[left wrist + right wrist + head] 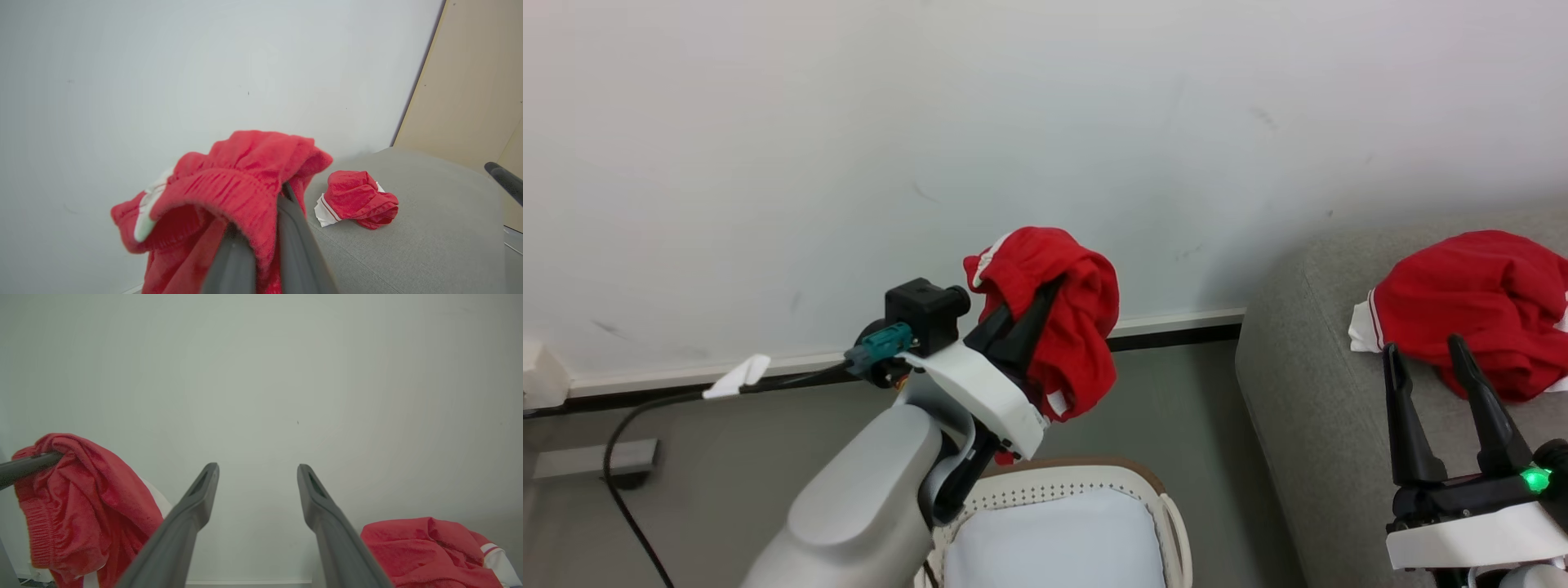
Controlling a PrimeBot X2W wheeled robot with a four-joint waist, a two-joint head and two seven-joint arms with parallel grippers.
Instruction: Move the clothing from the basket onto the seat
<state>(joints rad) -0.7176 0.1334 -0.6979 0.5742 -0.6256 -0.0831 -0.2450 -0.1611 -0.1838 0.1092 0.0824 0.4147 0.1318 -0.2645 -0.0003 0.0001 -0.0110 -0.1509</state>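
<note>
Right now the left end effector (pixel 1049 292) is pinched tight on a pair of red shorts (pixel 1082 327). It holds them in the air above the far rim of the basket (pixel 1086 465), well left of the seat (pixel 1307 392). The cloth drapes over both fingers, with the ribbed elastic waistband bunched on top and a small white tag at the low end. The right end effector (pixel 1421 345) stands wide with nothing in it. It hovers over the seat just on the near side of a second red garment (pixel 1478 294) with white trim, which lies crumpled on the grey cushion. A white liner (pixel 1054 539) lies flat in the basket.

The shorts look light, soft and limp, so they will likely sag and swing on any sideways carry. The thick waistband seems the best place to grip, since it gives the fingers more to bite than a single thin layer. Because the fabric wraps the fingers, it may cling when they part. The bare cushion left of the other garment looks like the place to lay them.
</note>
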